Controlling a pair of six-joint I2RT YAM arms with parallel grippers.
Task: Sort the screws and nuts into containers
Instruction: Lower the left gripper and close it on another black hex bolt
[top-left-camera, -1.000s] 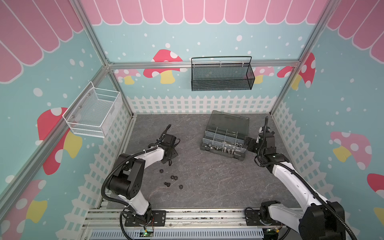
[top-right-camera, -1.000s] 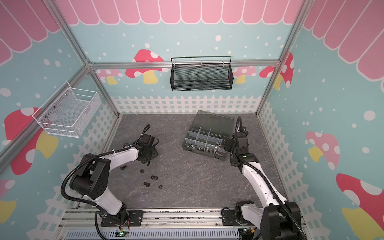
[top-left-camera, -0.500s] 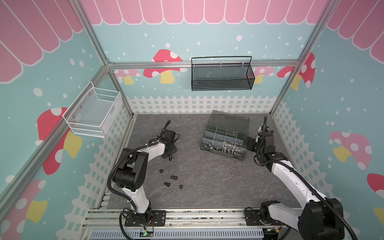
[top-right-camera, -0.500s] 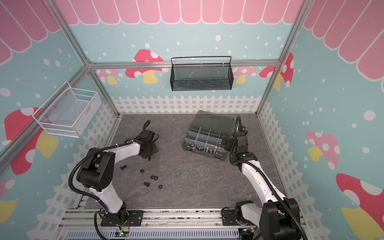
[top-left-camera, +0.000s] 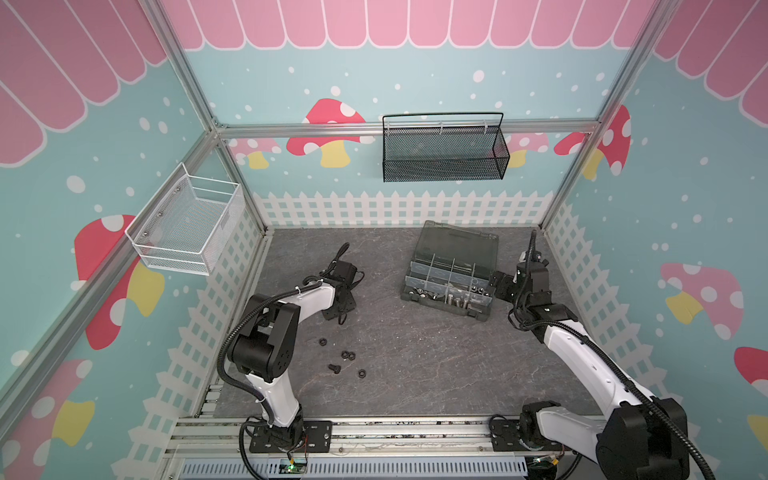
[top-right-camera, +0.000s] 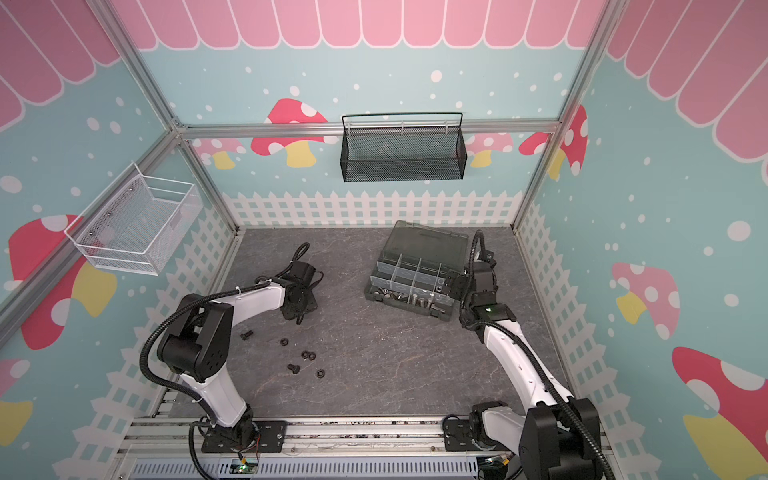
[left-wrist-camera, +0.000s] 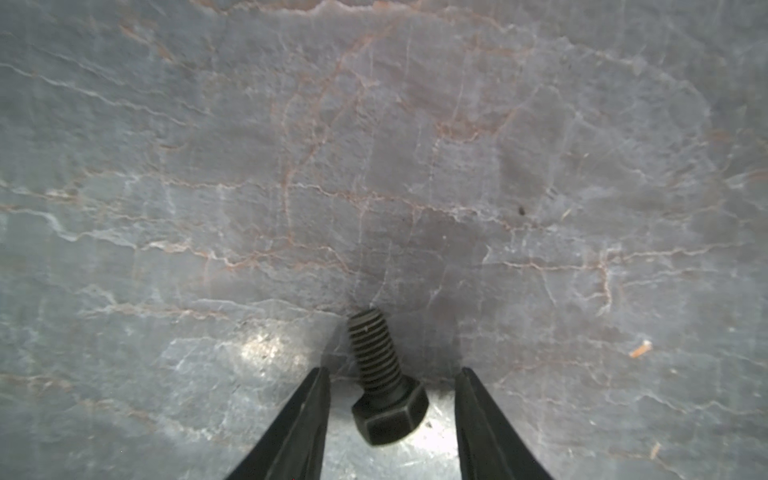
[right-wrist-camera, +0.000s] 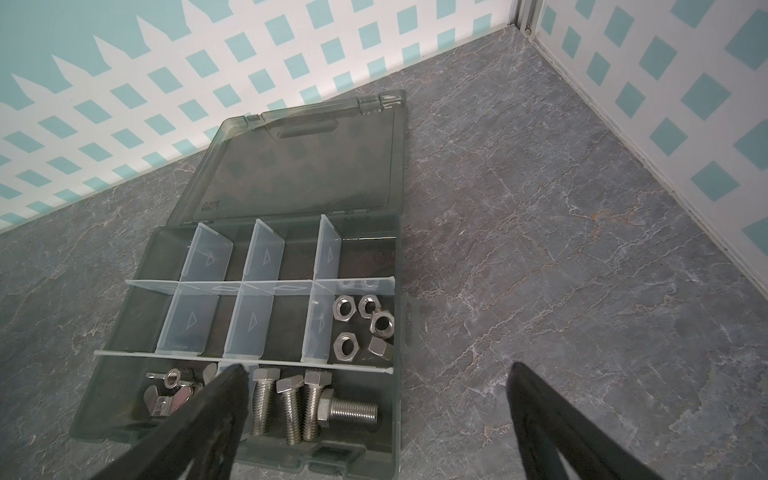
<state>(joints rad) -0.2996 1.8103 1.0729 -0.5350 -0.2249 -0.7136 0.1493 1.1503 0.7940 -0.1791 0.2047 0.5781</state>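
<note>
step: we take the step in hand to be the pickup of a black screw (left-wrist-camera: 384, 380) with the left pincer (left-wrist-camera: 390, 409).
left pincer: released; its jaws straddle the screw with a gap on each side, touching nothing yet.
screw: it lies flat on the worktop (left-wrist-camera: 374, 145), hex head nearest the wrist camera, threaded shank pointing away.
how to grip: we would centre on the shank just past the head, stay low, and clench squarely so it does not roll or squirt out.
right pincer (right-wrist-camera: 374, 415): released wide and holding nothing, over the box (right-wrist-camera: 399, 374) edge.
box: lid open; silver screws (right-wrist-camera: 291, 399) in the near row, silver nuts (right-wrist-camera: 361, 324) in an end compartment.
loose parts: black nuts (top-left-camera: 347, 355) and another black screw (top-left-camera: 333, 368) wait on the worktop.
risk: the short shank gives little purchase.
</note>
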